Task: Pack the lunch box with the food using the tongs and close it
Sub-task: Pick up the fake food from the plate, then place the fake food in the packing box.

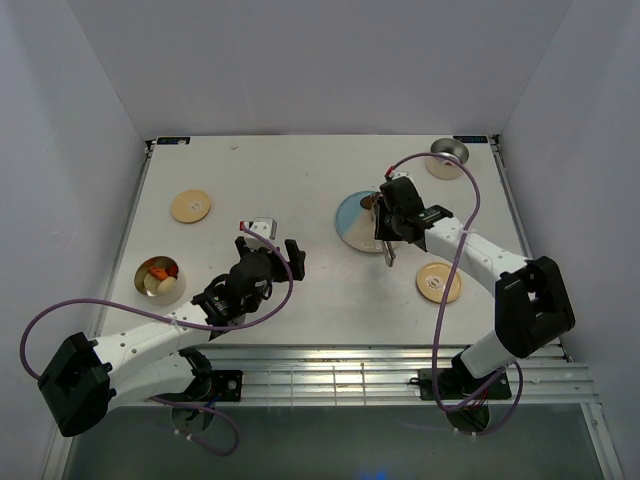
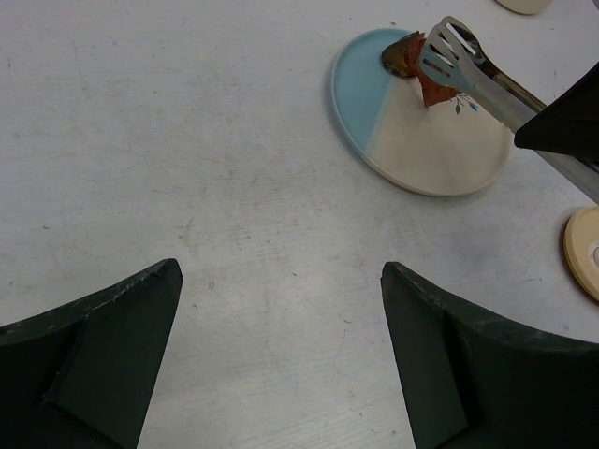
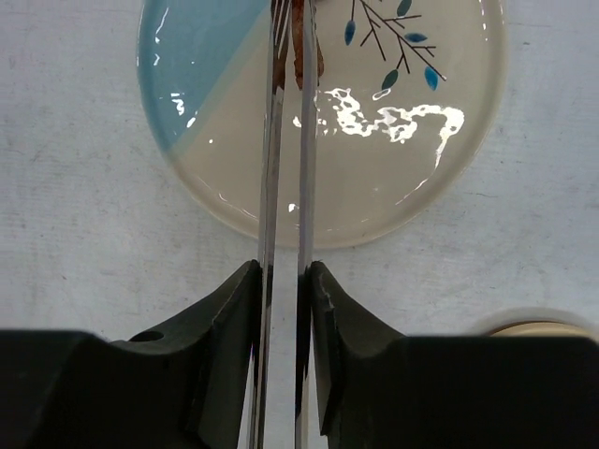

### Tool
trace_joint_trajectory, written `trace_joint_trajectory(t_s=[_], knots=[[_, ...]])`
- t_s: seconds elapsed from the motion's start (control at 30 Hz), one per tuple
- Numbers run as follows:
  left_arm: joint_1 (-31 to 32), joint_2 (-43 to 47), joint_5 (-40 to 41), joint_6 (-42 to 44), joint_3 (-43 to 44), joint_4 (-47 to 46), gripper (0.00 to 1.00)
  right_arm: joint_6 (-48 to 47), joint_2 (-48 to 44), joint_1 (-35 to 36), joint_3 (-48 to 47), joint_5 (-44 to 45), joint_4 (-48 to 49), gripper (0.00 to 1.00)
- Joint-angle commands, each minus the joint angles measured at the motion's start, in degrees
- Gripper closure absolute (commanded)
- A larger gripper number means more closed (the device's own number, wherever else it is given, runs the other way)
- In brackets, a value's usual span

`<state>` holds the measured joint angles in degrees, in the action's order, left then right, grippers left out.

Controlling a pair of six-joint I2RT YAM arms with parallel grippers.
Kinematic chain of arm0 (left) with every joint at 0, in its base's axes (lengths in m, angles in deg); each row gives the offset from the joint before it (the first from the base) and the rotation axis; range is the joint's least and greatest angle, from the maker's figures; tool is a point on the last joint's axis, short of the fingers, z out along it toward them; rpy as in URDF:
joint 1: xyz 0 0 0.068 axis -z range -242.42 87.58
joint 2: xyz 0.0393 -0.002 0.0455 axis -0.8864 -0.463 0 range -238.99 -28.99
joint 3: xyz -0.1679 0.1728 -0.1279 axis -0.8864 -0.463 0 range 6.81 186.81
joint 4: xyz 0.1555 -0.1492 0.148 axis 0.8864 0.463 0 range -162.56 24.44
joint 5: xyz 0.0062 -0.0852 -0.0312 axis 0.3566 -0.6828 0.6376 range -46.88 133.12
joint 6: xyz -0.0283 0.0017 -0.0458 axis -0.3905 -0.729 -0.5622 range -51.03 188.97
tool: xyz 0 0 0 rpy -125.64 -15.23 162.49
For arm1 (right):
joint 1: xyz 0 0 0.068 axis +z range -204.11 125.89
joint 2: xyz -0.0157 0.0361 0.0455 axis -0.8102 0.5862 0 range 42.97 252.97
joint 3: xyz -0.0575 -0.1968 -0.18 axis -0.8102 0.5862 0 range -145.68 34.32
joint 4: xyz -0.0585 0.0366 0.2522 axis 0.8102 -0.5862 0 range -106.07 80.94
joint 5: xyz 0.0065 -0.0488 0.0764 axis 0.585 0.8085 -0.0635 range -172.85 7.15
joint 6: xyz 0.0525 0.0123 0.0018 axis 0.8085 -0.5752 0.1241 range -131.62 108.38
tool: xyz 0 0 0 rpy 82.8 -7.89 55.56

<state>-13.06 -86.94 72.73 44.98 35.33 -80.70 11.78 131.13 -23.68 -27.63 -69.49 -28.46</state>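
My right gripper (image 3: 283,276) is squeezing the slim silver metal tongs (image 3: 271,187) onto the reddish piece of food on the blue-and-white plate (image 1: 348,228), centre-right; my left gripper (image 2: 281,269) is hanging open. Lower left, the round lunch box (image 1: 138,272) is waiting part-filled, lidless.

We see the silver tongs (image 2: 473,73) pinched in the right claw (image 3: 284,281), their two slim arms nearly together and their slotted tips low over the plate (image 3: 393,196). A brown piece (image 2: 401,54) and an orange-red piece (image 2: 436,91) sit at those tips. The round lunch box (image 1: 139,278) stands open on the left of the table (image 1: 300,180), holding orange and pale bits (image 1: 160,272).
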Motion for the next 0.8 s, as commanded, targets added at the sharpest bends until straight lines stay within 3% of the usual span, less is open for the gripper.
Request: trace_joint_trajectory(t_s=[0.0, 0.17, 0.33, 0.53, 0.77], knots=[[0.3, 0.6, 0.9, 0.3, 0.8, -0.3, 0.02, -0.9, -3.8, -0.1, 0.1, 0.9, 0.7, 0.73], [0.3, 1.3, 1.2, 0.3, 0.6, -0.3, 0.02, -1.2, -5.3, -0.1, 0.2, 0.0, 0.2, 0.81], [0.3, 1.3, 1.2, 0.3, 0.6, -0.2, 0.02, -2.6, -8.4, -1.0, -1.4, -0.4, -1.4, 0.82], [0.3, 1.8, 0.5, 0.1, 0.6, -0.3, 0.02, -5.6, -7.0, -14.1, -8.0, -1.4, -1.4, 0.81], [0.3, 2.1, 1.5, 0.3, 0.5, -0.1, 0.02, -8.4, 0.2, -23.9, -18.0, -1.9, 1.9, 0.81]])
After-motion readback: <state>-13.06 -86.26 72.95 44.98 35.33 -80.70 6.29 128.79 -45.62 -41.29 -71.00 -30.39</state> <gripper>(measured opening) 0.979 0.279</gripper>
